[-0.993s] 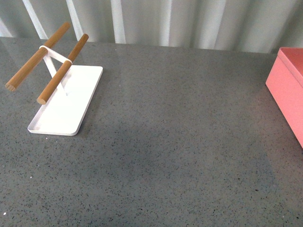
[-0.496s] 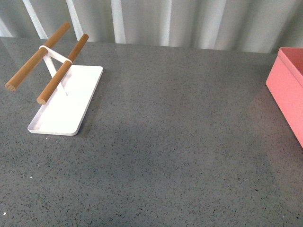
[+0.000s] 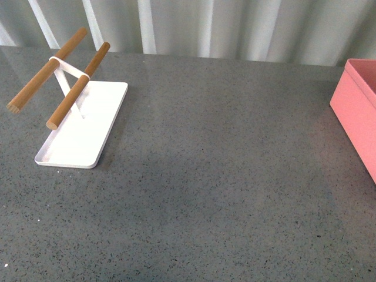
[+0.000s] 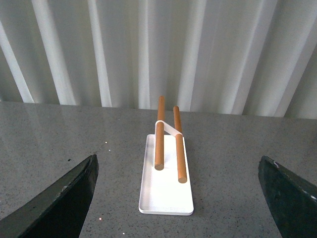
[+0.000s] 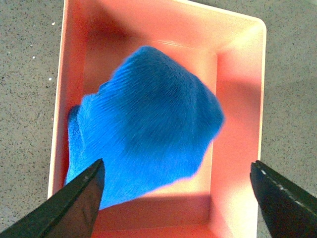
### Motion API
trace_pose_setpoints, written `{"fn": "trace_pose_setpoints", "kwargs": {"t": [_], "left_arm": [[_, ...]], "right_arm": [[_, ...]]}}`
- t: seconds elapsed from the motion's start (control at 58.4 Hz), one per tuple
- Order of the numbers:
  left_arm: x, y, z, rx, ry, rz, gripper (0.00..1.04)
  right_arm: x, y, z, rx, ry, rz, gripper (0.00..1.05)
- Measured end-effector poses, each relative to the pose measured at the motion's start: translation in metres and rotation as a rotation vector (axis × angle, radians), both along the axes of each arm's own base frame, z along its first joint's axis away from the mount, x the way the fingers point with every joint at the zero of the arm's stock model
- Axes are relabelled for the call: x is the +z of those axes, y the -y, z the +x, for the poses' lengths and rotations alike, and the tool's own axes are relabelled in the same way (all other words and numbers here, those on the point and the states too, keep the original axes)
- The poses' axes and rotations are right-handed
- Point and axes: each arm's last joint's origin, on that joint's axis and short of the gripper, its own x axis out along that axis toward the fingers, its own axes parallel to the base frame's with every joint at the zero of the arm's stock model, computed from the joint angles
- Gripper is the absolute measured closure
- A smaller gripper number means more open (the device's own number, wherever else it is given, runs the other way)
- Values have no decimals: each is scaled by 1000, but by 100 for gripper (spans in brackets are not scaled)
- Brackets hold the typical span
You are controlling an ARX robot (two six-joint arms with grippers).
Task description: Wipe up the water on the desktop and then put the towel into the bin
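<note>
Closest to us are our own hands. Our left gripper [image 4: 177, 161] looks out across the desktop [image 3: 223, 176] with its two dark fingers [image 4: 64, 198] spread wide, one at each side of the left wrist view, and it has hold of nothing. Our right gripper [image 5: 177, 162] is parted just as far, its fingers [image 5: 74, 203] framing the scene from above, and it grips nothing either; neither finger touches the cloth beneath. Straight below that gripper sits the bin [image 5: 237, 139], salmon pink with smooth straight walls and a thick rim. Within its walls we see the towel [image 5: 148, 124], a bright blue fluffy mass that fills much of the opening. The towel is blurred at its edges, so we cannot tell whether it rests on the bin's floor or is above it. In the front view neither arm shows. The speckled dark grey desktop runs away from us, matte and stone-like. Further out on our left the white tray [image 3: 88, 141] lies flat on it, with two wooden rods [image 3: 79, 84] held side by side above it on a white bracket. The bin stands at the right edge of the front view, well apart from the tray and cut off by the frame. Farthest off, behind the desktop's far edge, rises a pale ribbed wall [image 3: 235, 29].
</note>
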Motion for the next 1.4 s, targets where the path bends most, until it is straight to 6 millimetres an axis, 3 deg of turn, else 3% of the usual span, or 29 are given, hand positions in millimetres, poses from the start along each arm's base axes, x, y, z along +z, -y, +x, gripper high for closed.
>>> {"fn": "trace_pose_setpoints", "kwargs": {"t": [0.051,0.394,0.514,0.599,0.685,0.805,0.924,1.164,1.404], "left_arm": [[0,0,0,0,0,0,7],[0,0,0,0,0,0,7],[0,0,0,3,0,0,7],[0,0,0,0,0,0,7],[0,0,0,0,0,0,7],[0,0,0,0,0,0,7],[0,0,0,0,0,0,7],[0,0,0,0,0,0,7],[0,0,0,0,0,0,7]], "right_arm": [[0,0,0,-1,0,1,5],[0,0,0,0,1,0,7],[-22,-9,-9,62,454,229,25],[-34,-23,-31,85,721,251,40],[-31,-36,-54,111,898,244,54],[-27,-50,-81,126,988,250,73],[-46,-63,-112,110,950,263,102],[-58,-78,-155,116,958,265,101],[-65,-92,-182,118,954,266,101]]}}
